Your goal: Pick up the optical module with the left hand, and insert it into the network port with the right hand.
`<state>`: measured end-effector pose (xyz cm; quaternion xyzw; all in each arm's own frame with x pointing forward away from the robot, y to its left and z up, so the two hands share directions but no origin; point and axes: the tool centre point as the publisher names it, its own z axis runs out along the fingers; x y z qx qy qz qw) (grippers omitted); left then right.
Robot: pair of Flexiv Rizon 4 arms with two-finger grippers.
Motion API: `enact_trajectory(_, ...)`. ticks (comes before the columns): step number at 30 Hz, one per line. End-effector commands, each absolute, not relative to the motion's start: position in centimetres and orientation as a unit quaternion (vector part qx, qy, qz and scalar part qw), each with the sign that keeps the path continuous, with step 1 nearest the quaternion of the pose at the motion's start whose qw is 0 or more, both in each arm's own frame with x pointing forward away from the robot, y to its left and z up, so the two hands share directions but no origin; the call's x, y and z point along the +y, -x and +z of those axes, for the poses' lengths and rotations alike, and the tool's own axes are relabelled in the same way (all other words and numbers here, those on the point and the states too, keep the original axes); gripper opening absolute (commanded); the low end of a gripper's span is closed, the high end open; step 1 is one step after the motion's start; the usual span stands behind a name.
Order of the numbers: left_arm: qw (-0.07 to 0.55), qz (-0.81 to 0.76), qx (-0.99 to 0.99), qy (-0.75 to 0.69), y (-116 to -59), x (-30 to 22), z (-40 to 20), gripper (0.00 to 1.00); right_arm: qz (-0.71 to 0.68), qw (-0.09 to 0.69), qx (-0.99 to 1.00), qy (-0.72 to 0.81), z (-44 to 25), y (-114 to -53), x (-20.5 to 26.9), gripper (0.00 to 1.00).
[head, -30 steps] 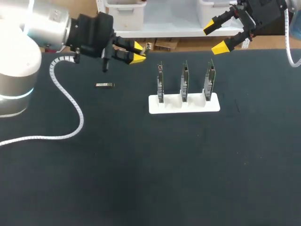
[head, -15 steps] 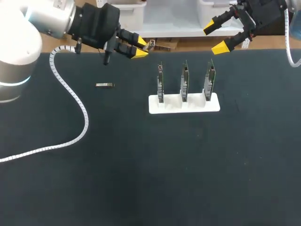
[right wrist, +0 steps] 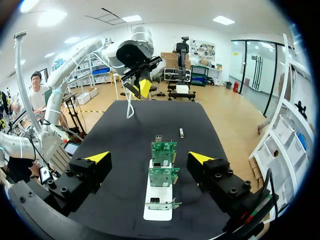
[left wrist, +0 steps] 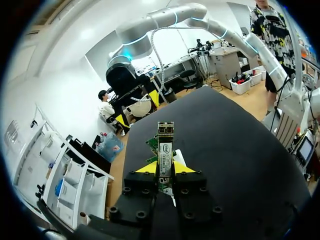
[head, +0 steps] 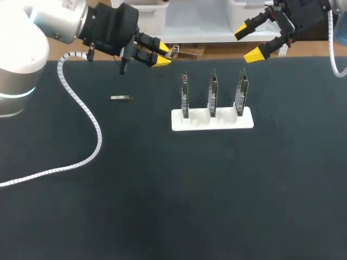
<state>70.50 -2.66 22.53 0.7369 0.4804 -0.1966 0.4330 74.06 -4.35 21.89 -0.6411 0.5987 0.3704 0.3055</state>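
Note:
My left gripper (head: pixel 161 56) hangs over the table's far edge, left of the boards, shut on a small metal optical module (head: pixel 173 52) that sticks out past its yellow tips. In the left wrist view the module (left wrist: pixel 164 150) stands upright between the fingers of the left gripper (left wrist: pixel 163 167). Three green network boards (head: pixel 212 92) stand upright in a white holder (head: pixel 179 120). My right gripper (head: pixel 252 40) is open above the far right edge, holding nothing. From the right wrist view the right gripper (right wrist: pixel 150 158) looks down along the row of boards (right wrist: pixel 163 150).
A second optical module (head: pixel 120 98) lies loose on the black mat left of the holder, also seen beyond the boards as the spare module (right wrist: pixel 181 132). The left arm's white cable (head: pixel 81 114) trails across the mat's left side.
The left gripper rose and shifted toward the far edge with the module, then held still. The right arm has not moved.

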Motion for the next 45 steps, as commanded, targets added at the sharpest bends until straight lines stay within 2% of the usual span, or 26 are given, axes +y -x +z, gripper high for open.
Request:
enact_trajectory(1, 0.433, -0.197, 0.479, -0.737, -70.5, -2.6, 22.5, 0.00, 0.370, 0.305, 0.599, 0.641, 21.9, -74.1, -4.3, 1.00)
enact_trajectory(10, 0.433, -0.197, 0.479, -0.737, -70.5, -2.6, 22.5, 0.00, 0.370, 0.305, 0.599, 0.641, 21.9, -74.1, -4.3, 1.00)
enact_trajectory(15, 0.416, -0.222, 0.499, -0.727, -68.4, -5.1, 24.3, 0.00, 0.370, 0.305, 0.599, 0.641, 21.9, -74.1, -4.3, 1.00)
enact_trajectory(24, 0.421, -0.251, 0.537, -0.686, -65.2, -8.2, 25.9, 0.00, 0.370, 0.305, 0.599, 0.641, 21.9, -74.1, -4.3, 1.00)
enact_trajectory(29, 0.475, -0.270, 0.540, -0.641, -64.3, -9.0, 25.2, 0.00, 0.370, 0.305, 0.599, 0.641, 21.9, -74.1, -4.3, 1.00)
enact_trajectory(39, 0.515, -0.298, 0.522, -0.612, -65.6, -11.5, 23.5, 0.00, 0.370, 0.305, 0.599, 0.641, 21.9, -74.1, -4.3, 1.00)
enact_trajectory(45, 0.519, -0.314, 0.483, -0.632, -66.9, -13.1, 23.7, 0.00, 0.370, 0.305, 0.599, 0.641, 21.9, -74.1, -4.3, 1.00)
